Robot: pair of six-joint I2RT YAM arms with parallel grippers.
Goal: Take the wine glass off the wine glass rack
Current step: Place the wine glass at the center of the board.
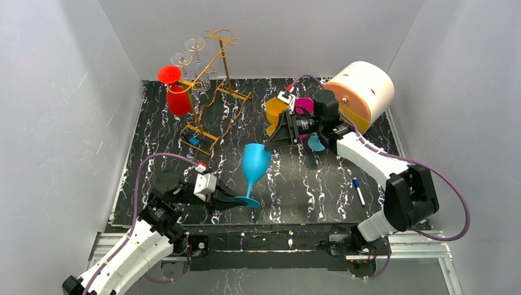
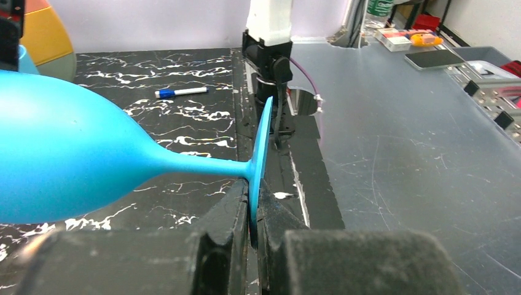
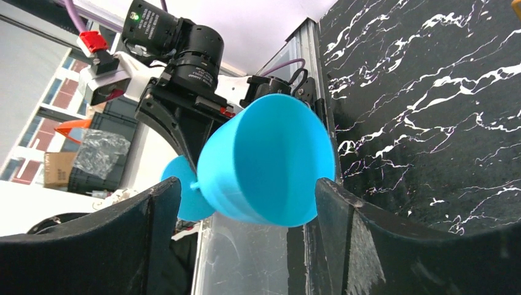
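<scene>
A blue wine glass (image 1: 255,161) is held off the table, tilted, away from the golden wire rack (image 1: 216,74) at the back left. My left gripper (image 1: 241,200) is shut on the glass's round foot; the left wrist view shows the foot (image 2: 261,147) pinched edge-on between the jaws (image 2: 253,212). My right gripper (image 1: 273,139) is open at the bowl's rim. In the right wrist view the bowl (image 3: 264,163) sits between the spread fingers (image 3: 153,227), and I cannot tell if they touch it. A red glass (image 1: 176,92) and two clear glasses (image 1: 189,52) hang on the rack.
A round cream and orange container (image 1: 362,91) lies at the back right. A yellow cup (image 1: 274,110), a magenta cup (image 1: 305,104) and a second blue wine glass sit behind my right gripper. A marker pen (image 1: 359,191) lies at the right front. White walls enclose the table.
</scene>
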